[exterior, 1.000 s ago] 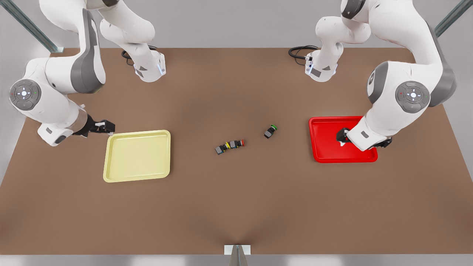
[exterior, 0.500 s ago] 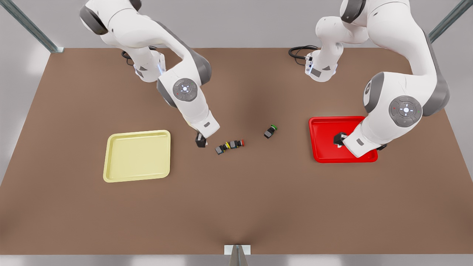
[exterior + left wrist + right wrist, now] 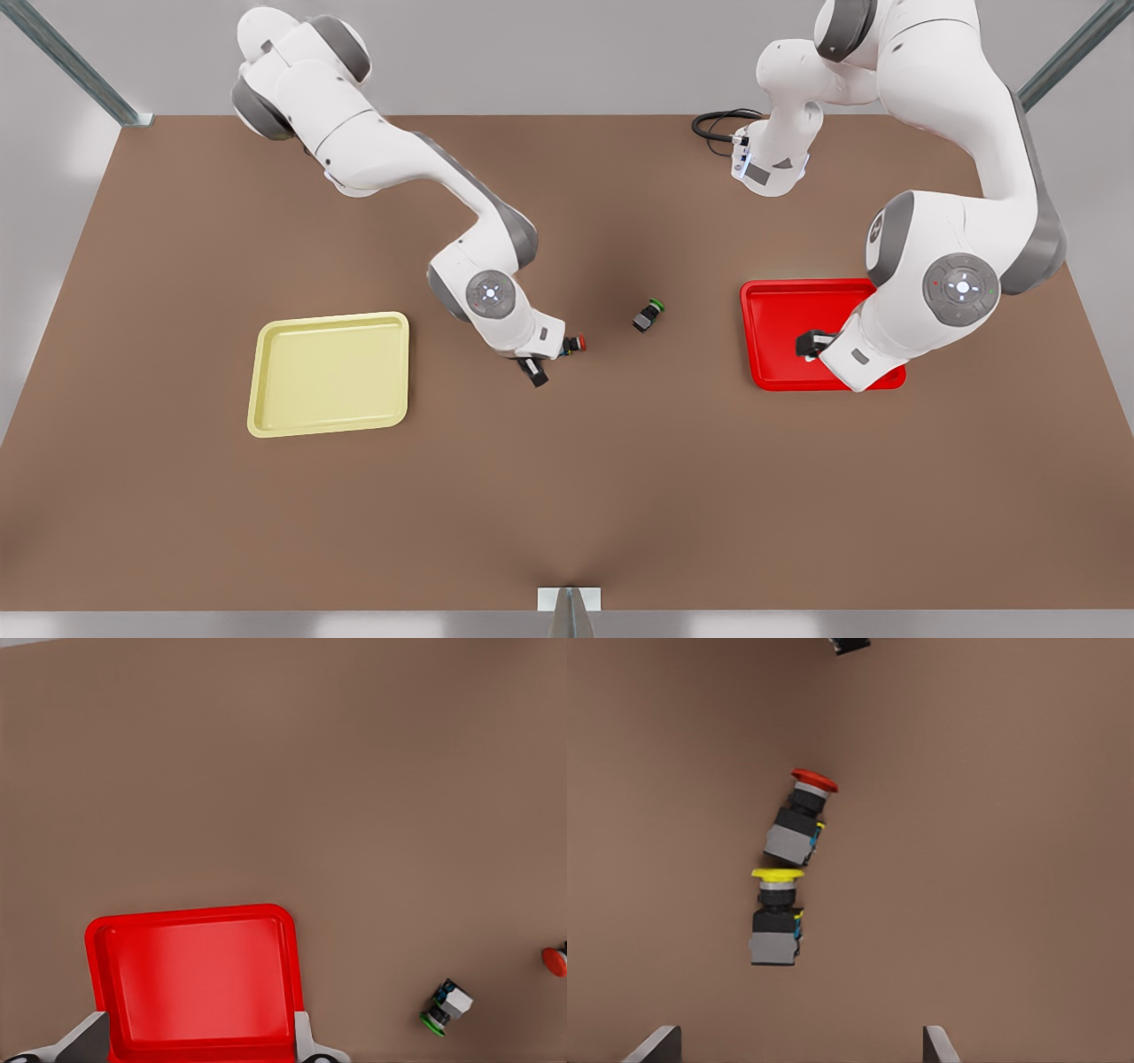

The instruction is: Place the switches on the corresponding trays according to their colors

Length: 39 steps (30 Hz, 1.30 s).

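Since a moment ago my right end effector (image 3: pixel 535 369) swung from beside the yellow tray (image 3: pixel 330 373) to above the yellow switch (image 3: pixel 777 920) and red switch (image 3: pixel 800 818) — fingers spread, empty. Left end effector (image 3: pixel 808 346) hovers released over the red tray (image 3: pixel 202 979), the bench's 3 o'clock; green switch (image 3: pixel 648 315) lies between.

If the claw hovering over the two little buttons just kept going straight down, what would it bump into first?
Probably the yellow switch, lying below the right gripper, between its open fingers; depth is uncertain.

Three switches (image 3: pixel 785 868) lie between two trays (image 3: pixel 329 373).
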Each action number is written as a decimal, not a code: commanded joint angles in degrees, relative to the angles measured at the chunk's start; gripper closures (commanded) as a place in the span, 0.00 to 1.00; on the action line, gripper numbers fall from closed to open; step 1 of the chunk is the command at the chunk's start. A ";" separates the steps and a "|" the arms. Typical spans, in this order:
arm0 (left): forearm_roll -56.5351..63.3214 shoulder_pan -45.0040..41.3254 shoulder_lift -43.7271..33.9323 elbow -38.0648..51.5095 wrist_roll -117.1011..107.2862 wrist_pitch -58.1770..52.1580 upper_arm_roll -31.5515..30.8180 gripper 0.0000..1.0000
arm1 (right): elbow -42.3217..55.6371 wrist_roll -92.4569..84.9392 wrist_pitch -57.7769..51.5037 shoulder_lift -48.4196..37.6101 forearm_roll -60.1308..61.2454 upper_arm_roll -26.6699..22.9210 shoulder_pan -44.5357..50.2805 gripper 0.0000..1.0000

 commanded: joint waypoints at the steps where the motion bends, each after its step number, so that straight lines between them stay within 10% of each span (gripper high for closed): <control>1: 0.04 0.07 -0.01 -0.01 0.00 0.00 0.00 0.00 | -0.18 -0.01 0.10 0.09 0.30 -0.11 0.04 0.00; 39: -0.13 0.60 2.54 -0.10 0.09 0.09 0.00 0.00 | -14.07 -0.71 17.24 4.57 -0.49 -4.59 5.67 0.00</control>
